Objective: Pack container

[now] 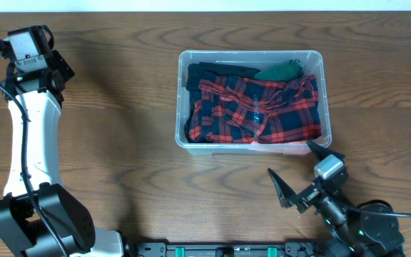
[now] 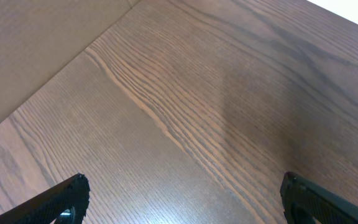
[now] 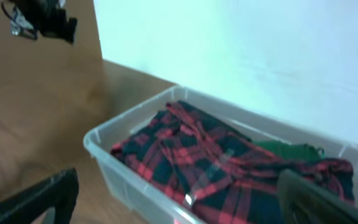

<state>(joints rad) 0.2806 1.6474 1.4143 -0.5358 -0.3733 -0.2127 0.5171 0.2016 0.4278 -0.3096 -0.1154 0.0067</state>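
Wooden table (image 1: pixel 120 93): one container (image 1: pixel 180 100), one plaid shirt (image 1: pixel 262 111).

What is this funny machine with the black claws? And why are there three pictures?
It is a robot with two arms at a wooden table. Each arm ends in a two-finger hand. One picture looks down from above. The other two come from small cameras on the wrists. The left hand is open over bare wood and holds nothing. The right hand is open too and empty, beside a clear plastic container. Inside the container lie a red-and-dark checked cloth and a green cloth at the far edge.
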